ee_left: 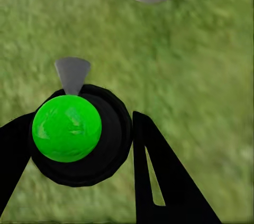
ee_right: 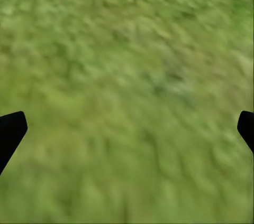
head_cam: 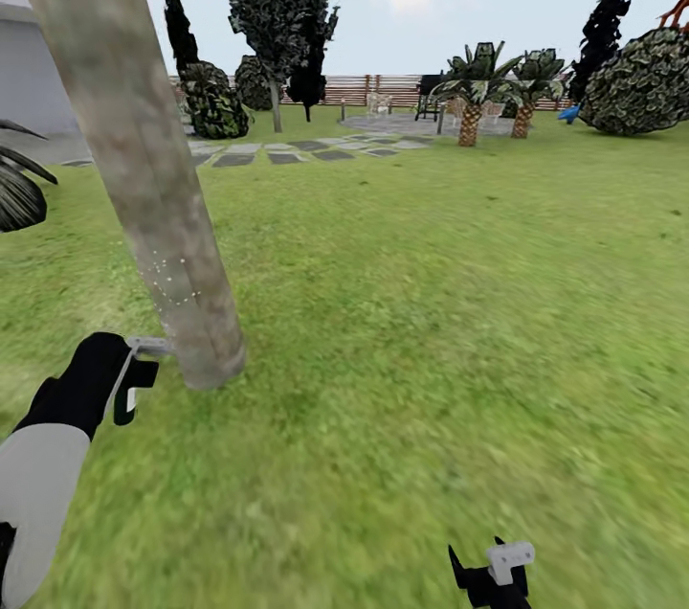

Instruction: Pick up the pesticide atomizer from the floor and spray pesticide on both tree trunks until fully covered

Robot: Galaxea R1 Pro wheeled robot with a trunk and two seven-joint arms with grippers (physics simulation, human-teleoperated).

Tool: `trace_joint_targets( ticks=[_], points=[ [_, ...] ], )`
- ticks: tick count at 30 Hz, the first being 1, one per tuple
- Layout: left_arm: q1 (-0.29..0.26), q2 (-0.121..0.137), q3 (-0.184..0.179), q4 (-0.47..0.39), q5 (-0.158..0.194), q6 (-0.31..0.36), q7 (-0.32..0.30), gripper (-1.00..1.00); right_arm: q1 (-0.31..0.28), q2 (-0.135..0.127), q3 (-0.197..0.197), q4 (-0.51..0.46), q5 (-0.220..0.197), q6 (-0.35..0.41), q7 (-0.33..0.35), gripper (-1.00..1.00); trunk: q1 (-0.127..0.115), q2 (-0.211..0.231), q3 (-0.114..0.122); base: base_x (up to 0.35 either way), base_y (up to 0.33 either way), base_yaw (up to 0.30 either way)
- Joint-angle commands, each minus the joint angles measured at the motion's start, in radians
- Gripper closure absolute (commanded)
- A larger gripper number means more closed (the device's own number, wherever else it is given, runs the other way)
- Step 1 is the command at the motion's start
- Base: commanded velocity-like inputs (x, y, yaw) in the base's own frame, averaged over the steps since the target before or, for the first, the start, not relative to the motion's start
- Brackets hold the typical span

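The pesticide atomizer (ee_left: 67,127) has a bright green round body in a black collar and a grey cone nozzle; my left gripper (ee_left: 79,147) is shut on it, one black finger on each side. In the head view my left wrist's grey camera mount almost touches the foot of the near tree trunk (head_cam: 144,159), a thick mottled beige column leaning up to the left, with my left gripper (head_cam: 132,381) beside it. Small white specks dot the trunk low down. A second tree (head_cam: 276,6) stands far back. My right gripper (head_cam: 493,578) hangs open low over grass (ee_right: 127,97).
Green lawn stretches ahead and to the right. Grey stepping stones (head_cam: 287,152) and a paved patch lie far back before the brown slat fence (head_cam: 364,90). Short palms (head_cam: 471,97), dark conifers (head_cam: 603,25) and a round bush (head_cam: 639,82) stand at the rear right. A grey wall (head_cam: 29,82) is at left.
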Motion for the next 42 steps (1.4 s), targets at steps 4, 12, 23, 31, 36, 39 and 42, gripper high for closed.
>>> trace_joint_targets(
  ticks=[4, 12, 23, 31, 36, 39, 42],
  points=[
    [0.009, 0.002, 0.002, -0.001, -0.011, 0.003, -0.01, 1.0, 0.0, 0.0, -0.009, 0.0, 0.001, -0.003, 0.01, -1.0, 0.0, 0.0, -0.001, 0.161, -0.25, 0.086],
    [0.018, 0.003, 0.002, -0.001, -0.012, 0.003, -0.01, 1.0, 0.0, -0.001, -0.009, 0.0, 0.001, -0.003, 0.011, -1.0, 0.0, 0.0, -0.001, 0.25, -0.177, 0.003],
    [0.096, 0.003, 0.004, 0.001, -0.01, -0.051, -0.007, 1.0, 0.0, 0.0, -0.009, 0.0, 0.001, -0.003, 0.01, -1.0, 0.0, 0.0, -0.001, 0.283, -0.141, 0.174],
    [0.104, -0.001, 0.004, 0.023, -0.009, -0.052, -0.007, 1.0, 0.0, -0.001, -0.009, 0.0, 0.001, -0.003, 0.011, -1.0, 0.0, 0.0, -0.001, 0.268, -0.16, 0.139],
    [0.118, -0.001, 0.005, 0.1, -0.006, -0.094, -0.006, 1.0, 0.0, 0.0, -0.009, 0.0, 0.001, -0.003, 0.011, -1.0, 0.0, 0.0, -0.001, 0.181, -0.202, 0.011],
    [0.127, -0.001, 0.027, 0.156, -0.006, -0.162, -0.005, 1.0, 0.0, 0.0, -0.009, 0.0, 0.001, -0.003, 0.011, -1.0, 0.0, 0.0, -0.001, 0.093, -0.089, 0.173],
    [0.13, -0.001, 0.08, 0.175, -0.007, -0.183, -0.005, 1.0, 0.0, 0.0, -0.009, 0.0, 0.001, -0.003, 0.011, -1.0, 0.0, 0.0, -0.001, 0.012, -0.011, 0.263]
  ],
)
